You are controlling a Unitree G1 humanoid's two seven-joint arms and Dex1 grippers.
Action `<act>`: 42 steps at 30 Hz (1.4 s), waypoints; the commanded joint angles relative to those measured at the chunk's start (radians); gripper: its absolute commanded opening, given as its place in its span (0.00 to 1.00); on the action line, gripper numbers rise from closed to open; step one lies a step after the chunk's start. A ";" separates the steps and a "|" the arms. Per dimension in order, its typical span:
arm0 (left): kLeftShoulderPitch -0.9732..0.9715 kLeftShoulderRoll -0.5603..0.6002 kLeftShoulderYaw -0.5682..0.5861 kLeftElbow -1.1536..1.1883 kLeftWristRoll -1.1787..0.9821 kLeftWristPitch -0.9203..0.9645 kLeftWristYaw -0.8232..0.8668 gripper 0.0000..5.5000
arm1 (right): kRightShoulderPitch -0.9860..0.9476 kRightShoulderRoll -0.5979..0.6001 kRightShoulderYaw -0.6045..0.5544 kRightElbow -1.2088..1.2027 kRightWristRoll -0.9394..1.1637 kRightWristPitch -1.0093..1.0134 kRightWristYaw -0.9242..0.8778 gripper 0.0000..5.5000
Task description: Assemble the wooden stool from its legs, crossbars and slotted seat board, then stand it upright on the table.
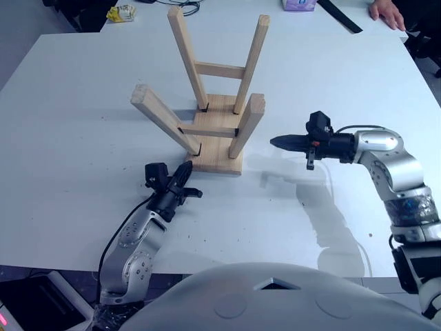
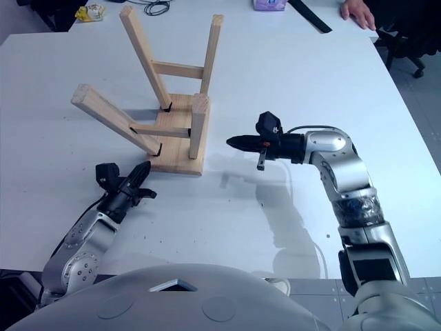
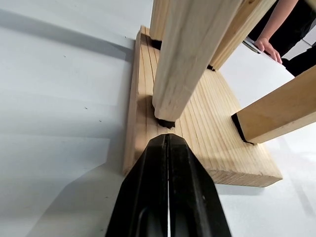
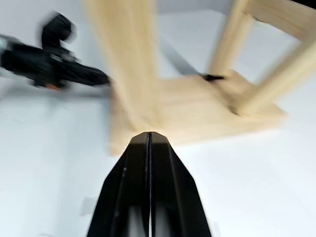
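The wooden stool (image 1: 213, 121) lies upside down in the middle of the white table (image 1: 69, 138). Its slotted seat board (image 1: 219, 148) rests flat and its legs, joined by crossbars (image 1: 219, 69), point up. My left gripper (image 1: 187, 169) is shut and empty, its tip close to the seat board's near left corner, by the base of the near left leg (image 3: 185, 54). My right gripper (image 1: 275, 143) is shut and empty too, hovering just right of the near right leg (image 1: 247, 125), pointing at it. In the right wrist view the seat board (image 4: 197, 106) lies ahead of the fingertips.
A yellow item (image 1: 121, 12) lies at the table's far left edge and a small box (image 1: 299, 4) at the far edge. A person's hand (image 1: 386, 10) rests on the far right corner. Bare table surrounds the stool.
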 commanded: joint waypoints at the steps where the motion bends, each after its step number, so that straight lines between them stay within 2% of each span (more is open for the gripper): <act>1: -0.048 0.010 0.004 0.027 0.012 0.014 -0.020 0.00 | -0.091 0.096 0.019 0.115 -0.052 -0.114 -0.041 0.00; 9: -0.099 -0.007 -0.012 0.062 0.025 0.013 -0.033 0.00 | -0.140 0.252 -0.059 0.094 0.059 -0.052 -0.148 0.00; 16: -0.125 -0.013 -0.001 0.092 0.036 0.003 -0.038 0.00 | -0.098 0.172 0.041 -0.050 0.116 0.090 0.073 0.00; 19: -0.141 -0.012 0.008 0.104 0.041 -0.002 -0.040 0.00 | -0.078 0.150 0.081 -0.123 0.129 0.143 0.112 0.00; 23: -0.161 -0.006 0.021 0.120 0.052 -0.014 -0.046 0.00 | -0.037 0.147 0.088 -0.248 0.187 0.242 0.096 0.00; 27: -0.220 0.047 0.060 0.193 0.076 -0.038 -0.095 0.00 | -0.017 0.175 0.083 -0.342 0.263 0.351 0.035 0.00; 34: -0.365 0.164 0.079 0.458 0.115 -0.140 -0.311 0.00 | -0.030 0.213 0.049 -0.479 0.408 0.512 -0.079 0.00; 38: -0.347 0.209 0.060 0.447 0.085 -0.157 -0.473 0.00 | -0.023 0.156 0.000 -0.434 0.364 0.463 -0.089 0.00; 42: -0.249 0.252 0.089 0.366 0.055 -0.143 -0.556 0.00 | 0.066 -0.014 0.019 -0.340 0.192 0.291 -0.001 0.00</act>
